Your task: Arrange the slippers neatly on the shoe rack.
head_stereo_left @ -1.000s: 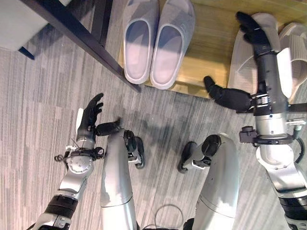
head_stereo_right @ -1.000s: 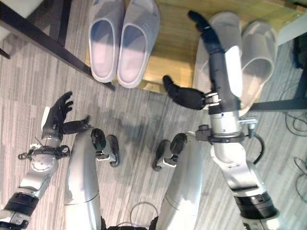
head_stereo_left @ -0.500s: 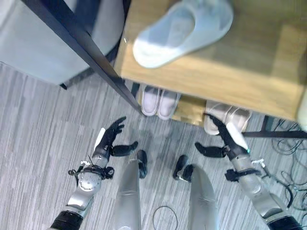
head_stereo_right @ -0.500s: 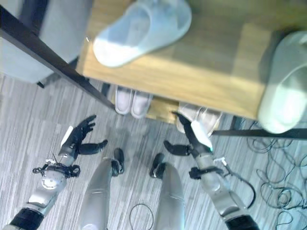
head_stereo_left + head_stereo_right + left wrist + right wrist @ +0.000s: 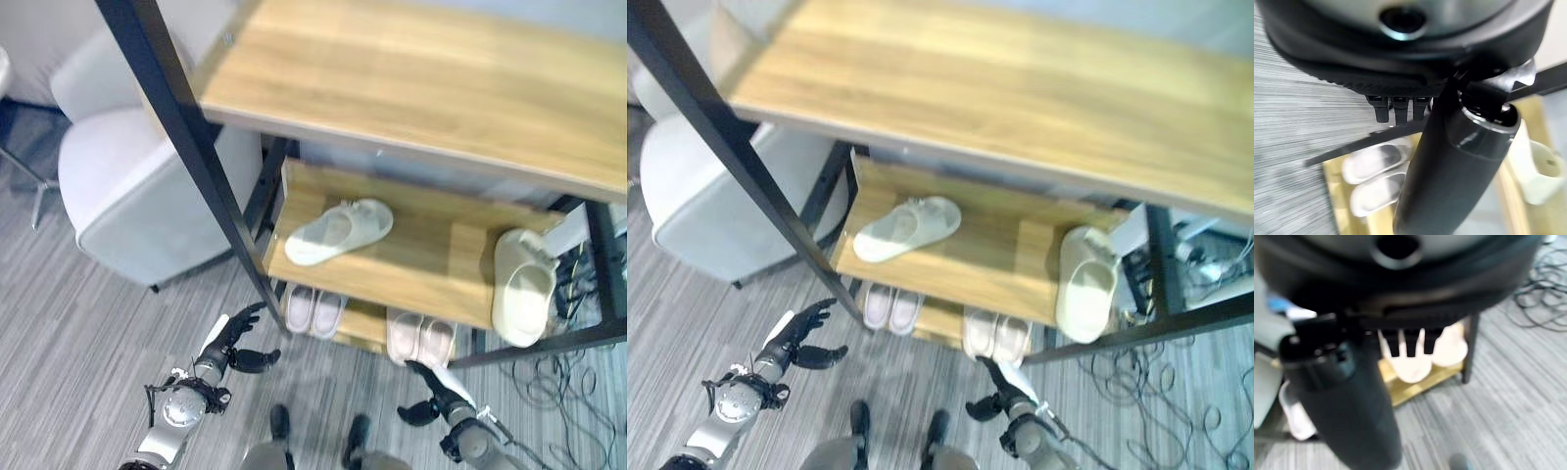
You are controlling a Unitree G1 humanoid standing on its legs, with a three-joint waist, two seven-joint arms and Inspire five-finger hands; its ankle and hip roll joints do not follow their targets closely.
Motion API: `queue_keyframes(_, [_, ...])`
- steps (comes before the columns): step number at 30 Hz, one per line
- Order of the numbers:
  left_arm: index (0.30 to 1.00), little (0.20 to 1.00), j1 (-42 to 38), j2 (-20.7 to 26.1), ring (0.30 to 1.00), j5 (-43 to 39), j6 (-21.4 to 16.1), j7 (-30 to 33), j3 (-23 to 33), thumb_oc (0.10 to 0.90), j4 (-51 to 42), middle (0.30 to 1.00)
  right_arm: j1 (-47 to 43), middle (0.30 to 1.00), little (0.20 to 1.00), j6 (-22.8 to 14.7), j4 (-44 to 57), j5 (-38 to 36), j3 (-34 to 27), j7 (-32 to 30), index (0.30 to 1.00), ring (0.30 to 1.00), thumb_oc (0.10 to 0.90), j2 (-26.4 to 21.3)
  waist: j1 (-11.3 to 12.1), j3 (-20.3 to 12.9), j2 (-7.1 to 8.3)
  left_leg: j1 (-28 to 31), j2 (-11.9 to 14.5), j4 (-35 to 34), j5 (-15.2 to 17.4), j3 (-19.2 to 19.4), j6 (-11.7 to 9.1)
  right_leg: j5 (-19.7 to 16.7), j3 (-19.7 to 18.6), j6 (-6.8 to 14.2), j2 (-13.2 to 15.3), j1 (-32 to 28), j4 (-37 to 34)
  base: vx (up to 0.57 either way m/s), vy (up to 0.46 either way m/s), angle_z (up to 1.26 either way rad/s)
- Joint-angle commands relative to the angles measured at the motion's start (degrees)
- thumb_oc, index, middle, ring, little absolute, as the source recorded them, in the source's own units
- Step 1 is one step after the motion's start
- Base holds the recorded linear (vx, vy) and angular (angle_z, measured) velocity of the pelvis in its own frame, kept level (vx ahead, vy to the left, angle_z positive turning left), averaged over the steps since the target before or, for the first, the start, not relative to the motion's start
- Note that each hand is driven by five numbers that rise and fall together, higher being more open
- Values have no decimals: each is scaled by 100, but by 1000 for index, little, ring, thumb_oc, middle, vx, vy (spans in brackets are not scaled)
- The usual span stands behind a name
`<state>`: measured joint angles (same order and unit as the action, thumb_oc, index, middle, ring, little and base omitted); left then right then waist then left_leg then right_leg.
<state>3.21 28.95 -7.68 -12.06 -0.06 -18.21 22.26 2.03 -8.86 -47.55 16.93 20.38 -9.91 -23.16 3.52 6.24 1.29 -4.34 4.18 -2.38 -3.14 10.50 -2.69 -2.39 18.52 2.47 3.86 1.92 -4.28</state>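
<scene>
The shoe rack [image 5: 421, 88] has wooden shelves in a black frame. On its middle shelf one pale slipper [image 5: 338, 230] lies askew at the left. Another pale slipper [image 5: 522, 287] sits at the right end, heel over the front edge. The bottom shelf holds a whitish pair [image 5: 313, 309] side by side at the left and a beige pair [image 5: 421, 338] at the right. My left hand [image 5: 230, 343] hangs open over the floor, left of the rack's front post. My right hand [image 5: 436, 392] is open and holds nothing, low in front of the beige pair [image 5: 1420, 357].
A pale grey padded seat [image 5: 137, 196] stands left of the rack. The rack's black front post [image 5: 196, 166] slants down between the seat and the shelves. Loose cables [image 5: 1176, 382] lie on the striped grey carpet at the right.
The camera has risen and pulled back, so more of the rack shows now. My right hand has come off the beige slipper on the bottom shelf. The left hand stays open.
</scene>
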Motion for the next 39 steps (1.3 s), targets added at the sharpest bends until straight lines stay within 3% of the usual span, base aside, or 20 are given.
queue_keyframes(1, [900,900,-61,78,900,10,-318,-165,-155,800,-424,900,41,900,900,-133,25,12,-107,-3,900,900,800,-88,57,-363,-21,-122,76,-262,-385,49,-440,256,-2,480,87,49,303,64,-47,3])
queue_keyframes(12, [900,900,77,96,900,-635,-329,-331,-90,800,-1548,900,266,900,900,-30,-387,-173,-91,-65,900,900,800,284,-6,-445,-95,202,160,-262,-384,254,-538,194,-43,528,-31,-391,-71,8,-74,0])
queue_keyframes(18, [900,900,-117,-140,900,-744,-433,123,136,800,-2095,900,414,900,900,26,-528,-242,-79,-163,900,900,800,399,-50,-374,-156,301,211,-262,-366,343,-551,209,-82,527,-57,-421,-72,5,-44,-1])
queue_keyframes(31, [900,900,-1346,-539,900,134,-517,1211,-96,800,-1693,900,503,900,900,55,-758,-301,54,-356,900,900,800,506,-282,-335,-194,200,272,-262,-338,480,-562,100,-149,614,-38,-250,-72,5,-21,-5])
queue_keyframes(39, [900,900,-2329,-432,900,1001,-436,1864,-317,800,-1003,900,580,900,900,22,-815,-349,87,-419,900,900,800,472,-455,-391,-224,179,257,-262,-267,579,-539,8,-241,681,6,-117,-72,18,9,-5])
